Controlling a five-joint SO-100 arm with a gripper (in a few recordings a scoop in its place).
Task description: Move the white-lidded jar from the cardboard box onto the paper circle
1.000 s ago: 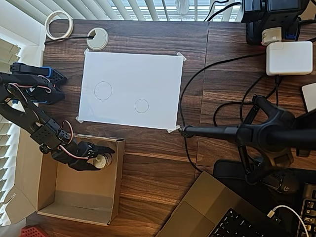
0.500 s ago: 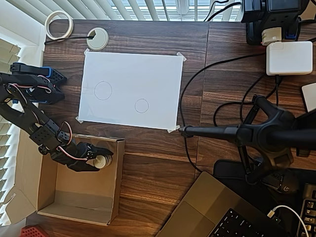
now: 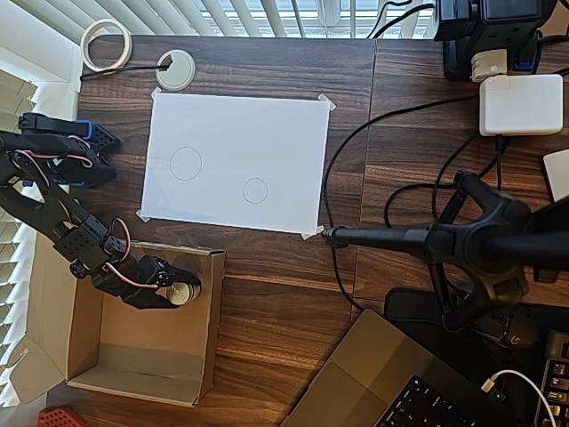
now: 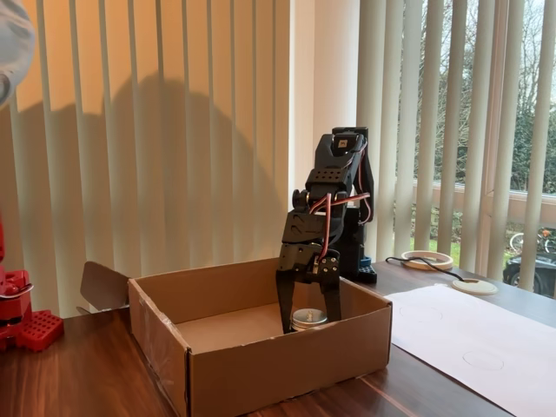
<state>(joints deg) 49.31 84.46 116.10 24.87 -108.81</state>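
The white-lidded jar (image 3: 186, 292) (image 4: 308, 316) stands on the floor of the cardboard box (image 3: 133, 351) (image 4: 287, 365), near its right wall in the overhead view. My black gripper (image 3: 187, 290) (image 4: 310, 323) reaches down into the box. Its fingers (image 4: 285, 306) press against both sides of the jar, shut on it. The paper circle (image 3: 255, 190) (image 4: 483, 357) is a small pencil outline on the white sheet (image 3: 267, 133), well up and to the right of the box in the overhead view.
A larger pencil circle (image 3: 185, 164) lies left of the small one. A tape ring (image 3: 107, 43) and a white disc (image 3: 175, 68) sit at the back. A black camera stand (image 3: 444, 240), cables and a laptop (image 3: 400, 382) crowd the right side. Part of a red robot arm stands beside the box.
The gripper's far finger has swung in toward the jar and now lies against it. The jar has stayed in the same spot in the box.
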